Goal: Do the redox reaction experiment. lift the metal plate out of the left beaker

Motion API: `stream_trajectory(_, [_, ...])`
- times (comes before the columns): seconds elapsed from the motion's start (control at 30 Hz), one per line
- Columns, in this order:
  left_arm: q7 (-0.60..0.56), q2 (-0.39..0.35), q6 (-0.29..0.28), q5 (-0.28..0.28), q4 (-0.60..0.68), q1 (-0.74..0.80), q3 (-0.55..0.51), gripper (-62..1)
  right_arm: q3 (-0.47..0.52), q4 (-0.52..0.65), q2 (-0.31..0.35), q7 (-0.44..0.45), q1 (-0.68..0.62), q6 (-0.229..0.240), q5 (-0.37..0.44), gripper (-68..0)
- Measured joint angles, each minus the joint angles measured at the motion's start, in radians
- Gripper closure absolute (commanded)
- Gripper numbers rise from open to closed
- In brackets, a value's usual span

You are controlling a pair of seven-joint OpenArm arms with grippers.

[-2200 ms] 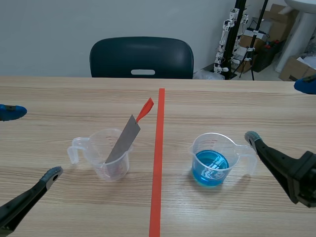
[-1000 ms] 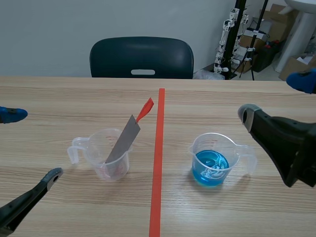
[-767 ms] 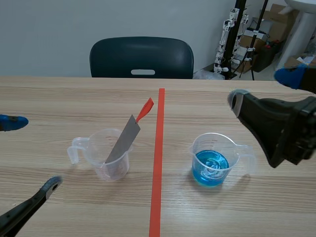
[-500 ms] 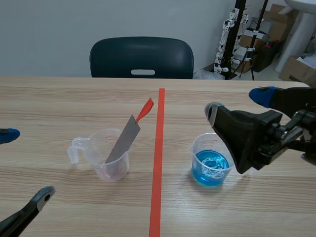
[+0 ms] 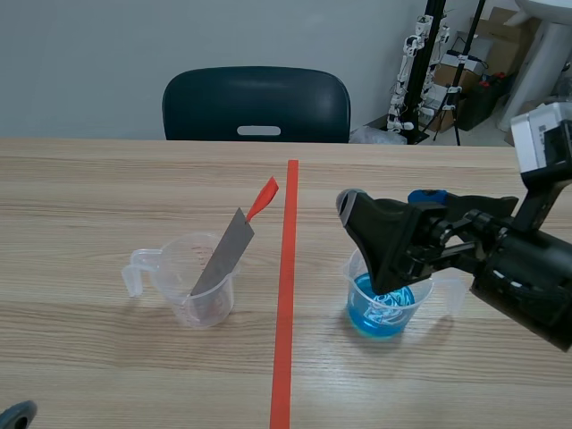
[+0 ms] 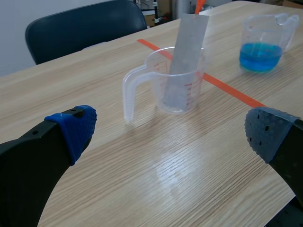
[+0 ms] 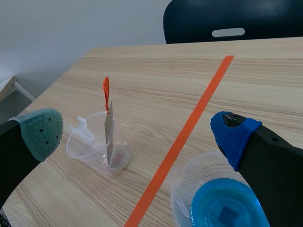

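The metal plate (image 5: pixel 223 253) leans in the left beaker (image 5: pixel 192 279), its top tilted far-right. My right hand (image 5: pixel 390 202) is spread wide above the blue beaker (image 5: pixel 386 299); left hand (image 6: pixel 171 131), spread too, sits near-left.

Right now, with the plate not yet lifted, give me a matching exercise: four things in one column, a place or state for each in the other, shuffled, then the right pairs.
Things:
1. metal plate
2. right beaker
3. right gripper
4. chair

Places or states:
A. open, holding nothing
B. behind the far edge of the table
C. leaning in the left beaker, with a red tab on top
D. holds blue liquid

Pairs: 1-C, 2-D, 3-A, 4-B.
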Motion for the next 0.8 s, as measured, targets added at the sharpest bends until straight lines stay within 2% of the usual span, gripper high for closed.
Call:
stream_trajectory(0.1, [-0.09, 0.043, 0.0, 0.001, -0.068, 0.0, 0.0, -62.3, -0.024, -0.014, -0.027, 0.0, 0.018, -0.001, 0.012, -67.9])
stream_trajectory(0.23, [-0.203, 0.11, 0.0, 0.003, -0.14, 0.0, 0.0, -62.3, -0.064, -0.015, -0.062, 0.0, 0.044, -0.042, 0.012, -67.9])
stream_trajectory(0.4, [-0.299, 0.178, -0.025, 0.004, -0.193, -0.005, 0.006, -62.3, -0.121, -0.015, -0.1, -0.053, 0.076, -0.129, 0.012, -67.9])
stream_trajectory(0.47, [-0.311, 0.198, -0.024, 0.005, -0.198, -0.015, 0.02, -62.3, -0.147, -0.015, -0.116, -0.056, 0.089, -0.16, 0.012, -67.9])
stream_trajectory(0.57, [-0.305, 0.235, -0.021, 0.011, -0.216, -0.043, 0.039, -62.3, -0.179, -0.015, -0.133, -0.056, 0.106, -0.176, 0.012, -67.9])
stream_trajectory(0.73, [-0.293, 0.288, -0.006, 0.013, -0.266, -0.102, 0.042, -62.3, -0.193, -0.015, -0.177, -0.085, 0.122, -0.246, 0.01, -67.9])
stream_trajectory(0.77, [-0.285, 0.296, 0.023, 0.035, -0.274, -0.116, 0.042, -62.3, -0.194, -0.015, -0.189, -0.089, 0.123, -0.257, 0.008, -67.9])
stream_trajectory(0.8, [-0.285, 0.302, 0.027, 0.069, -0.283, -0.129, 0.042, -62.3, -0.198, -0.015, -0.197, -0.09, 0.127, -0.264, 0.008, -67.9])
